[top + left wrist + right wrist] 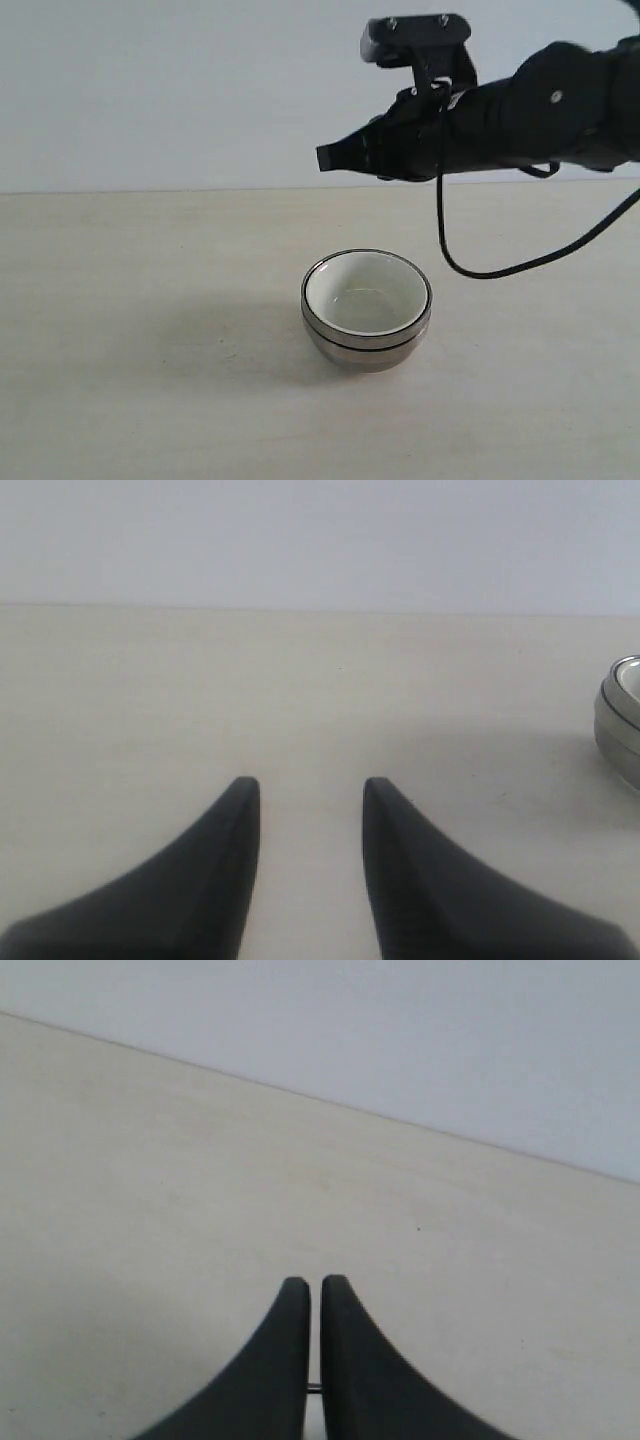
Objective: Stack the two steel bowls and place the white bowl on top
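Observation:
The two steel bowls (367, 347) sit nested one in the other at the middle of the table, and the white bowl (366, 293) rests inside the upper one. In the left wrist view the stack's shiny side (618, 725) shows at the edge. My right gripper (323, 158) hangs above and behind the stack, clear of it. Its fingers are shut with nothing between them (315, 1285). My left gripper (305, 785) is open over bare table, off to the side of the stack, and is out of the exterior view.
A black cable (480, 268) loops down from the right arm toward the table behind the bowls. The pale table (150, 320) ends at a light wall (150, 90).

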You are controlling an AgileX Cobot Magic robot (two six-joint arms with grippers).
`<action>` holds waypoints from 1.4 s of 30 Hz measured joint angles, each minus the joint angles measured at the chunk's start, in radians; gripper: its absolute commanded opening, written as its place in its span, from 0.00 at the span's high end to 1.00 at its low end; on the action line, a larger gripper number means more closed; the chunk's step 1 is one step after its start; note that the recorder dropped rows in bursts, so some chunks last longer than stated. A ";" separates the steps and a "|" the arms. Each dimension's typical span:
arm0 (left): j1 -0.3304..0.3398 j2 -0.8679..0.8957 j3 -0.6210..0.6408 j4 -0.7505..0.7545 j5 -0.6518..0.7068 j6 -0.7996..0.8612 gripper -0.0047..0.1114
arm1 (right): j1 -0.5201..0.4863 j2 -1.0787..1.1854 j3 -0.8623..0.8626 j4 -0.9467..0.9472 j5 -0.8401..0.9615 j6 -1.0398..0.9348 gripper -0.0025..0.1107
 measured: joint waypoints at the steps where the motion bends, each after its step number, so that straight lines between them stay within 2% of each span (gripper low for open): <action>1: 0.000 0.000 0.000 0.000 0.000 0.000 0.68 | 0.000 -0.029 0.000 0.000 0.016 -0.002 0.98; 7: 0.000 0.000 0.000 0.000 0.000 0.000 0.68 | 0.000 -0.306 0.059 -0.004 0.077 -0.019 0.98; 14: 0.000 0.000 0.000 0.000 0.000 0.000 0.68 | 0.000 -0.802 0.344 -0.004 0.036 -0.024 0.98; 19: 0.000 0.000 0.000 0.000 0.000 0.000 0.68 | 0.000 -1.164 0.391 -0.004 0.030 -0.044 0.98; 23: 0.000 0.000 0.000 0.000 0.000 0.000 0.68 | 0.000 -1.361 0.392 -0.004 0.070 -0.057 0.98; 33: 0.000 0.000 0.000 0.000 0.000 0.000 0.68 | 0.000 -1.593 0.394 -0.126 0.198 -0.021 0.98; 42: 0.000 0.000 0.000 0.000 0.000 0.000 0.68 | -0.055 -1.616 0.401 -0.482 0.329 0.310 0.98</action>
